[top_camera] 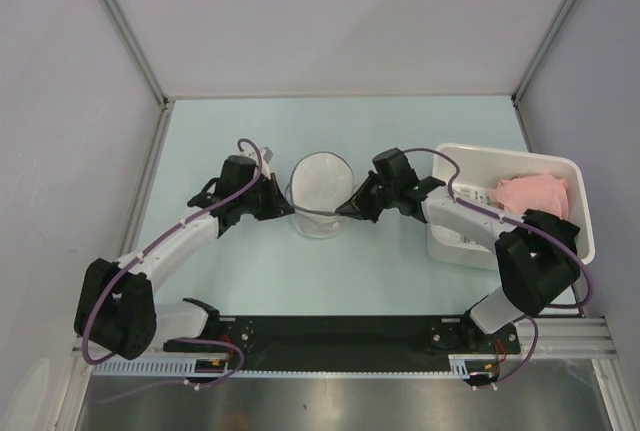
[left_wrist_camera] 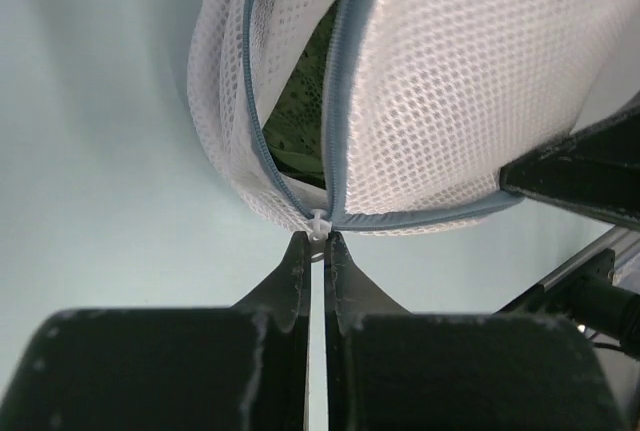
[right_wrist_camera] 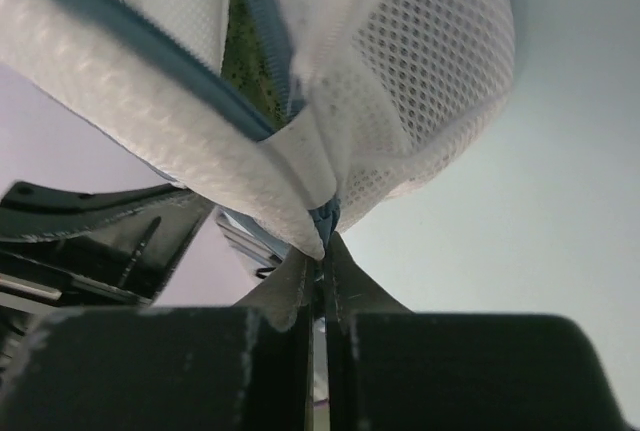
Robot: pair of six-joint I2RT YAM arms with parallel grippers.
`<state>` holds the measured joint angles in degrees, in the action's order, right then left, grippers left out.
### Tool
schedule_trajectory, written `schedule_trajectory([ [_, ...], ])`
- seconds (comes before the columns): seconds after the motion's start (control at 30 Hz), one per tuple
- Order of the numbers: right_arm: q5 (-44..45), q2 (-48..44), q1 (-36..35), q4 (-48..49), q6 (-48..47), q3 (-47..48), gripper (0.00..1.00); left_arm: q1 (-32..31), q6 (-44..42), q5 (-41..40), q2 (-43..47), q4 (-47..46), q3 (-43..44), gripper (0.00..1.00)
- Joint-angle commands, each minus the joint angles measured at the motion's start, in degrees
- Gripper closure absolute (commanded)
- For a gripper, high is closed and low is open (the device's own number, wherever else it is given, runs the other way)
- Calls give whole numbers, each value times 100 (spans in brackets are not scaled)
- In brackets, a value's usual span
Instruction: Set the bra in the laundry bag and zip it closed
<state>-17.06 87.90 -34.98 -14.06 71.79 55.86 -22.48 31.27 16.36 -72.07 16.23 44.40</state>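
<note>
Both arms meet in the middle of the pale green table [top_camera: 400,131], one on each side of the laundry bag [top_camera: 320,191]. The left gripper [left_wrist_camera: 317,241] is pinched tight, jaws basically touching, with a little white pull tab [left_wrist_camera: 319,223] right at its tips. It looks like it's nipping that tab, though it's so tiny I wouldn't swear to it. The right gripper [right_wrist_camera: 322,251] is squeezed down too, clamped on a bunched fold of the bag's mesh and blue zipper [left_wrist_camera: 345,81] tape at the opposite edge. So the bag sits stretched between the two.

The bra [left_wrist_camera: 300,101] is inside the bag, and its dark green fabric shows through the gap where the zipper is open.

Off to the right sits a white plastic bin [top_camera: 500,154] with a pink garment [top_camera: 535,193] in it, apart from the bag.
</note>
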Motion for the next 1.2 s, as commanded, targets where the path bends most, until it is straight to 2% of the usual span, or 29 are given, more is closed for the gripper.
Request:
schedule_trajectory([
  [0.0, 28, 445, 316, -132, -1734, 565, 100, 297, -648, -135, -35, 242, 288, 100],
  [0.07, -121, 649, 369, -175, -2088, 1092, 100, 253, -526, 295, 26, 39, 236, 100],
  [0.17, 69, 1193, 422, -886, -2660, 2126, 100, 113, -157, 752, 105, -304, 87, 100],
  [0.23, 106, 1483, 466, -1281, -2836, 2534, 87, 25, 378, 991, 158, -760, -89, 100],
  [0.3, 115, 1660, 527, -1928, -2820, 3096, 68, -160, 1035, 1167, 246, -1373, -423, 100],
  [0.37, -25, 1766, 554, -2423, -2793, 3422, 57, -370, 1389, 1150, 264, -1779, -651, 100],
  [0.43, -95, 1609, 545, -2750, -2653, 3257, 40, -520, 1733, 949, 273, -2062, -705, 100],
  [0.5, -438, 1161, 528, -2585, -2267, 2654, 37, -766, 1882, 799, 229, -2150, -653, 100],
  [0.67, -360, 81, 229, -1927, -1327, 1588, 38, -1074, 1953, 570, 0, -2168, -442, 100],
  [0.8, -254, -281, 0, -1118, -449, 885, 41, -1153, 2015, 552, -79, -2221, -415, 100],
  [0.97, -307, -63, -9, -827, -280, 786, 44, -1285, 2033, 570, -158, -2238, -345, 100],
  [1.17, -236, 306, -26, -580, -271, 918, 56, -1338, 2076, 588, -149, -2282, -362, 100],
])
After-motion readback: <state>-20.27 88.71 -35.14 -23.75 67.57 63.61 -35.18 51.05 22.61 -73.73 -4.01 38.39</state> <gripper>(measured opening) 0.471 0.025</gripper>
